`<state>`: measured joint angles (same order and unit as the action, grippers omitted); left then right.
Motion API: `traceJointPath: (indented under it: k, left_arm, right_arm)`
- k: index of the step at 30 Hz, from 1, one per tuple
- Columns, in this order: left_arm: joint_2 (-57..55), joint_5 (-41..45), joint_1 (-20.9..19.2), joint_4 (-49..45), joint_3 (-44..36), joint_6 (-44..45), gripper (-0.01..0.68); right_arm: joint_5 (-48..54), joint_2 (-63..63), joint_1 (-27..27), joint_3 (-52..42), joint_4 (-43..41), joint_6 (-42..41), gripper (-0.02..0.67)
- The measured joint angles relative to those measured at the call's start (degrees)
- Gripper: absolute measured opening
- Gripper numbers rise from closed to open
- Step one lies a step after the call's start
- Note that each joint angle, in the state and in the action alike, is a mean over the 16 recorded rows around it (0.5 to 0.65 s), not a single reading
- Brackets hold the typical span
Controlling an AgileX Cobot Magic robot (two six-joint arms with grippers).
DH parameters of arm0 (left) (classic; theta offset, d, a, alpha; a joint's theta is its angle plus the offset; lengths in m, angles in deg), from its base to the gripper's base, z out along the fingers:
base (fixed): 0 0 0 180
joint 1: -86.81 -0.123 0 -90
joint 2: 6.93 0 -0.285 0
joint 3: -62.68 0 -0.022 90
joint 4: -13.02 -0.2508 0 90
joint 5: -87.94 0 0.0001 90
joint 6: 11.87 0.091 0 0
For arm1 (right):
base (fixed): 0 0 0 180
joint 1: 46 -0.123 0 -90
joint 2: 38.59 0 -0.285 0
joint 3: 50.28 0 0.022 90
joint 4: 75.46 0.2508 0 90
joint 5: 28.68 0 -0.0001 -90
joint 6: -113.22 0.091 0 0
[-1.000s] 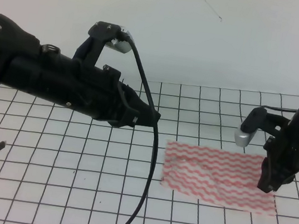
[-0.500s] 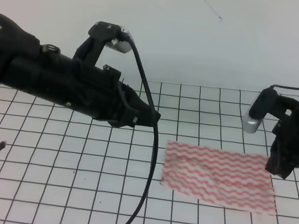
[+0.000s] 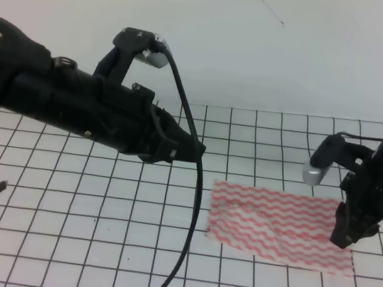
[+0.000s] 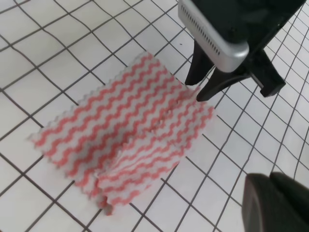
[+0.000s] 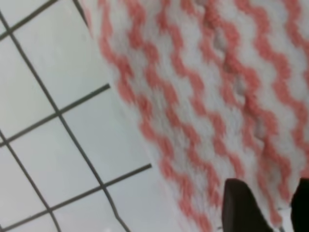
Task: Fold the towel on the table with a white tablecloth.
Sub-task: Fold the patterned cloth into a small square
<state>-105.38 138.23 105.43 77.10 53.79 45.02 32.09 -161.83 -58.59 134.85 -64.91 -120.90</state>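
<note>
Towel [image 3: 281, 227], thin, limp and light, lies flat on the gridded tabletop [image 3: 90, 244], so I'd pinch its right edge, where the right end effector [image 4: 199, 89] stands with tips apart; the left's state I cannot tell.

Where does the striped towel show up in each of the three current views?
Exterior high: the towel lies flat, right of centre, under the right gripper.
Left wrist: it fills the centre-left, with the right gripper at its far edge.
Right wrist: it covers the right half, close up.
Shared landmark: the black grid of the white tablecloth.
</note>
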Motion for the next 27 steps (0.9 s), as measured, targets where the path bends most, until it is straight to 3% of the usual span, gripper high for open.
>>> traceJointPath:
  k: [10, 27]
  left_arm:
    - [0.0, -0.1, 0.0, 0.1, 0.0, 0.0, -0.001]
    - [0.0, -0.1, 0.0, 0.0, 0.0, 0.0, -0.001]
  right_arm:
    - [0.0, -2.0, 0.0, 0.0, 0.5, -0.1, 0.209]
    - [-2.1, -1.9, 0.0, 0.0, -0.4, -1.3, 0.010]
